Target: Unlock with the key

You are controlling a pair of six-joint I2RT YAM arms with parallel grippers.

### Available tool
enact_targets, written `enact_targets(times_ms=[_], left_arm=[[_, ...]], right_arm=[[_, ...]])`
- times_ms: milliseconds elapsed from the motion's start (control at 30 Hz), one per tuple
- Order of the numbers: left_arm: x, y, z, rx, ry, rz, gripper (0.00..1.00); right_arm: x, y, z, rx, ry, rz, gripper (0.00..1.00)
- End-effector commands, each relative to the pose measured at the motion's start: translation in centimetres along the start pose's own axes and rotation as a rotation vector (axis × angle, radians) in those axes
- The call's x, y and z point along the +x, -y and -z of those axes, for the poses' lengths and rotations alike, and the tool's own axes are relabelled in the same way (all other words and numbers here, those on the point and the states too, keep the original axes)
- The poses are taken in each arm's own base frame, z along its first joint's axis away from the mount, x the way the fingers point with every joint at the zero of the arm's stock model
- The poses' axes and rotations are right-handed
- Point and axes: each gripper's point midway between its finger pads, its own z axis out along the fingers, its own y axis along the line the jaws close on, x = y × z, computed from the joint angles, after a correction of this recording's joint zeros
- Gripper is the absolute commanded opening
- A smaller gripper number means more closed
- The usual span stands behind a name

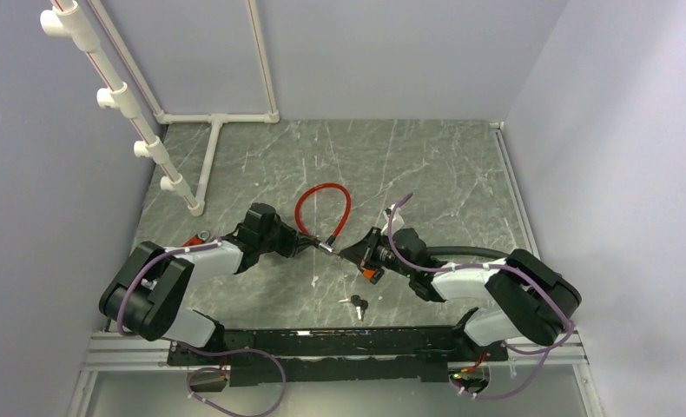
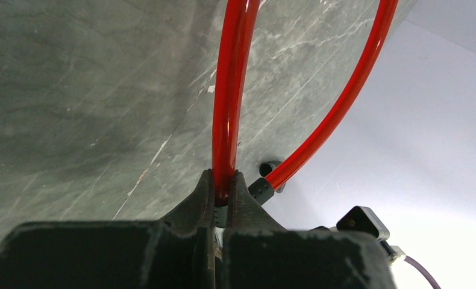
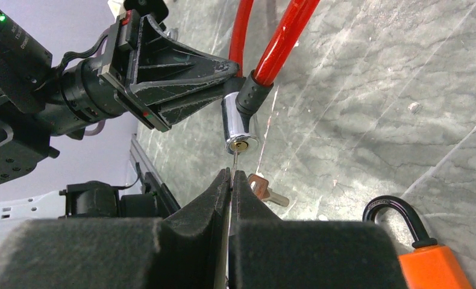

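A red cable lock (image 1: 323, 207) loops over the table, ending in a chrome cylinder (image 3: 238, 125) whose keyhole faces my right gripper. My left gripper (image 2: 223, 182) is shut on the red cable (image 2: 230, 90) just behind its black collar (image 2: 261, 190) and holds the cylinder off the table. My right gripper (image 3: 231, 175) is shut on a thin key (image 3: 235, 160). The key's blade sticks out of the jaws and its tip meets the keyhole. From above, the left gripper (image 1: 311, 242) and right gripper (image 1: 347, 253) face each other across the cylinder.
An orange padlock (image 3: 433, 266) with a black shackle lies just right of the right gripper. A small key bunch (image 1: 357, 304) sits nearer the arm bases. White pipe framing (image 1: 212, 148) stands at the back left.
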Motion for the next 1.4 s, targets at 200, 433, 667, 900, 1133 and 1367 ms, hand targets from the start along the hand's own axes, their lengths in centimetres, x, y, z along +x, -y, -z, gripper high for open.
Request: enact_targets(times_ms=[200, 433, 667, 900, 1133, 1367], left_arm=[[1.5, 4.0, 0.9, 0.133, -0.066, -0.032, 0.00], [2.0, 4.3, 1.4, 0.157, -0.088, -0.016, 0.00], [2.1, 4.5, 1.6, 0.171, -0.096, 0.015, 0.00], [1.7, 4.2, 1.3, 0.189, -0.088, 0.111, 0.00], [1.6, 4.0, 1.2, 0.194, -0.091, 0.151, 0.00], [1.0, 4.3, 1.5, 0.201, -0.054, 0.199, 0.00]], right_arm=[[-2.0, -2.7, -1.2, -0.084, 0.071, 0.041, 0.00], [-3.0, -3.3, -1.2, -0.112, 0.125, 0.077, 0.00], [-3.8, -3.8, -0.7, -0.123, 0.169, 0.080, 0.00], [-3.4, -3.6, -1.0, -0.120, 0.204, 0.040, 0.00], [-3.4, -2.6, -1.7, -0.082, 0.244, 0.004, 0.00], [-3.4, -2.0, -1.2, -0.011, 0.313, 0.025, 0.00]])
